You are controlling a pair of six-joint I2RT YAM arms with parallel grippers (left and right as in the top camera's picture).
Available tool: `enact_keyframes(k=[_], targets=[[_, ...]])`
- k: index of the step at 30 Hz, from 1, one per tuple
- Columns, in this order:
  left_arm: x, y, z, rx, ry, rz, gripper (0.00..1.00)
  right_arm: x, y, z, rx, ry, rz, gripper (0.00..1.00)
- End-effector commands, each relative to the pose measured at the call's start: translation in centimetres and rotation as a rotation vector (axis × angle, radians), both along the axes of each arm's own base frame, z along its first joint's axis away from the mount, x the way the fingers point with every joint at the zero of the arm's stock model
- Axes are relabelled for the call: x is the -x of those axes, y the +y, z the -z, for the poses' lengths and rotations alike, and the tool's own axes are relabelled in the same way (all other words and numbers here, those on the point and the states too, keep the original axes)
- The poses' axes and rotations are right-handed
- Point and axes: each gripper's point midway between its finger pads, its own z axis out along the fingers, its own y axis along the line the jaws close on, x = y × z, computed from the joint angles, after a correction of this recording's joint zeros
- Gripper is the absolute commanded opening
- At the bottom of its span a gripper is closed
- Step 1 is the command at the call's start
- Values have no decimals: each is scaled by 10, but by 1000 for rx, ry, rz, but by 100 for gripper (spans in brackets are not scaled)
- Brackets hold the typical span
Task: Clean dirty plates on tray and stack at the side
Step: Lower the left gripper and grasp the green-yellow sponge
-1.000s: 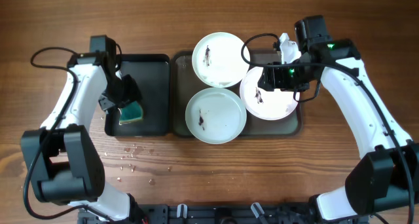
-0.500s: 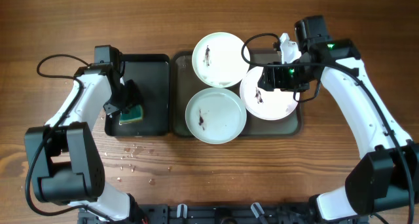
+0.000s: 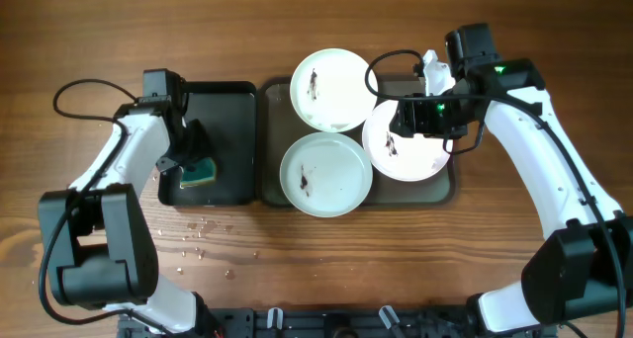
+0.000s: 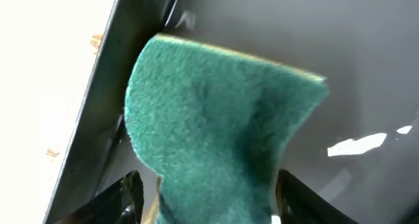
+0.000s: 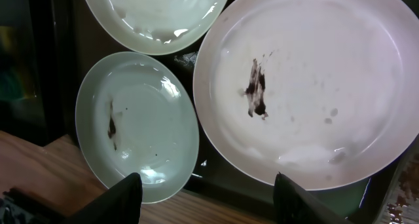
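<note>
The large dark-grey tray (image 3: 270, 140) stands in the middle of the wooden table (image 3: 326, 269) and it contains all three plates. The far plate (image 3: 331, 89) and the near plate (image 3: 325, 174) lie one behind the other, and the right plate (image 3: 410, 150) lies beside them, with its rim going a little over the rims of both. Each plate has a small dark smudge near its centre. In the right wrist view the near plate (image 5: 137, 126) looks faintly bluish-green, while the right plate (image 5: 308, 86) is white and shows wet marks around its smudge. Just to the left of this tray, touching it or almost, stands a smaller black tray (image 3: 232, 121), and in it there is one green sponge (image 3: 201, 170), near the front-left corner. The left gripper (image 3: 193, 158) is down in this small tray and is still open around the sponge (image 4: 216, 119), which lies unpinched between the two fingers. The right gripper (image 3: 401, 121) hovers over the right plate with its jaws apart, and it grasps nothing.
</note>
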Motion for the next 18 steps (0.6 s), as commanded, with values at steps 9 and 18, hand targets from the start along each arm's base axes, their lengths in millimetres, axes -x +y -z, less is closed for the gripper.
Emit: enact_keyframes(k=[9,18], targets=[[3,2,9,-18,4,14,50,-5,1,-3,6,-15,3,65],[7,-5,19,16,-4,19,27,-5,1,-3,6,-15,3,65]])
